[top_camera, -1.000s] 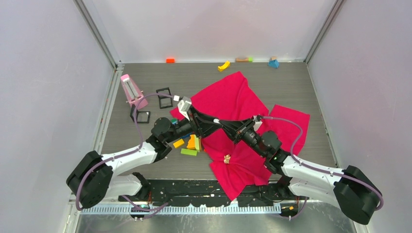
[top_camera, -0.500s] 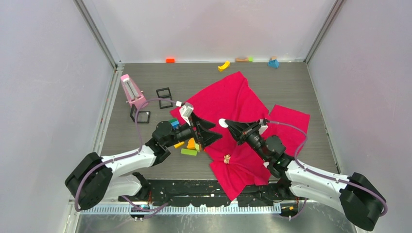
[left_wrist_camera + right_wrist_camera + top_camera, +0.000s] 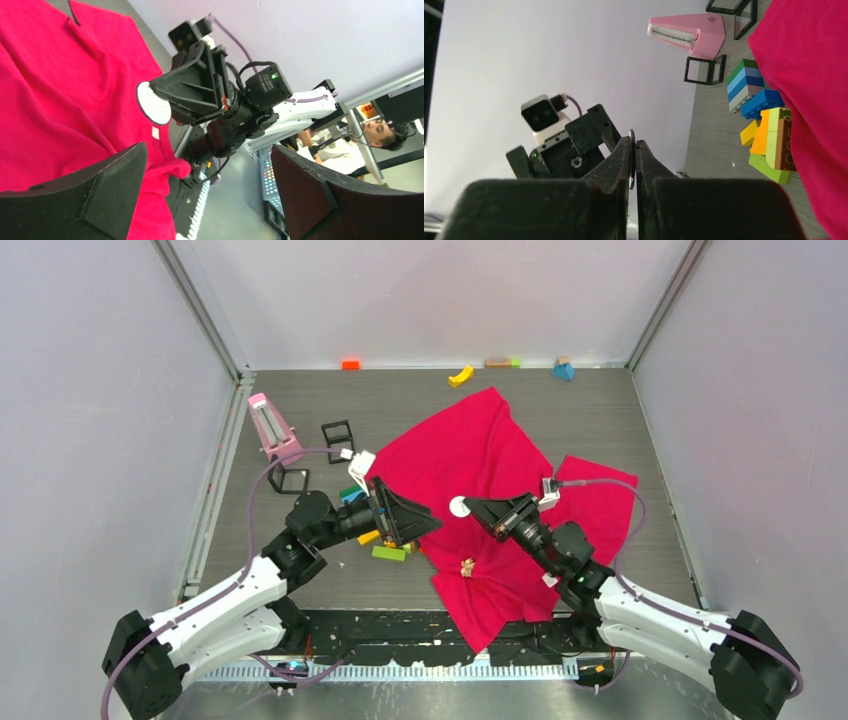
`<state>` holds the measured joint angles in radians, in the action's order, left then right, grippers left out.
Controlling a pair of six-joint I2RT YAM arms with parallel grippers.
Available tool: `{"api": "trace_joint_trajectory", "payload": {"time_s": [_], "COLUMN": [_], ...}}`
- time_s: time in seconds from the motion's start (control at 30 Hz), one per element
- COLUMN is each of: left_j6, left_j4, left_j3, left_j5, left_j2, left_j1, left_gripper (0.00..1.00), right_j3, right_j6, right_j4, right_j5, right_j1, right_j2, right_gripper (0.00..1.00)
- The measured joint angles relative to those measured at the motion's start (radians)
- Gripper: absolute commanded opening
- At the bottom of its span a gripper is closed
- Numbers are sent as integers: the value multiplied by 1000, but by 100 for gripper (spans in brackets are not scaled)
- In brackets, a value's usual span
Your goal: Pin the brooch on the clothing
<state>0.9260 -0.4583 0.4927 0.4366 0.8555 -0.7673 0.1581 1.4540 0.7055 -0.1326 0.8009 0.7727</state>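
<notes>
Jaws, left: spread wide, nothing between them. Jaws, right: shut on a thin white disc [image 3: 154,103], held at the very tips and seen edge-on in the right wrist view.

Brooch [image 3: 467,566]: small pale flower-like piece lying on the near part of the red T-shirt [image 3: 480,445]. Creases in the cloth run out from it. Cannot tell whether it is fastened. Same spot as a second ago. T-shirt lies crumpled over the middle and right of the desk [image 3: 300,400], its lie unchanged.

Right jaws hang over the shirt just beyond the brooch, apart from it, pointing left. Left jaws face them from the left, near the disc but not touching it. One second ago the two pairs met tip to tip farther back over the shirt, the left pair set narrower. Half a second ago they had parted, with the disc at the right tips. Since then the left arm has drawn back toward its own side and its jaws have widened.

Toy blocks [image 3: 769,140], green, blue, yellow and orange, sit piled just off the shirt's left edge. Beyond them: black square frames [image 3: 338,430] and a pink wedge-shaped piece [image 3: 270,425].
</notes>
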Motion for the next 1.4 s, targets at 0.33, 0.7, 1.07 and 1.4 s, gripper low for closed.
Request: {"api": "trace_joint_trajectory", "payload": {"time_s": [0.33,0.7,1.07,1.4], "left_j6": [127,182,190,166], "left_j4": [186,178,161,153], "left_j3": [86,86,79,76], "left_j5": [82,107,107,126], "left_j2": [55,63,56,36], "left_j1": [1,1,1,1], "left_gripper": [64,31,0,0], "right_j3": [89,102,111,111], "right_j6": [-224,-252,-249,-214], "right_j4": [-8,43,80,140], "right_j5": [224,331,364,401], "right_j1": [0,0,-4,-4], "right_j2": [-56,-1,33,23], "right_gripper": [1,1,32,42]}}
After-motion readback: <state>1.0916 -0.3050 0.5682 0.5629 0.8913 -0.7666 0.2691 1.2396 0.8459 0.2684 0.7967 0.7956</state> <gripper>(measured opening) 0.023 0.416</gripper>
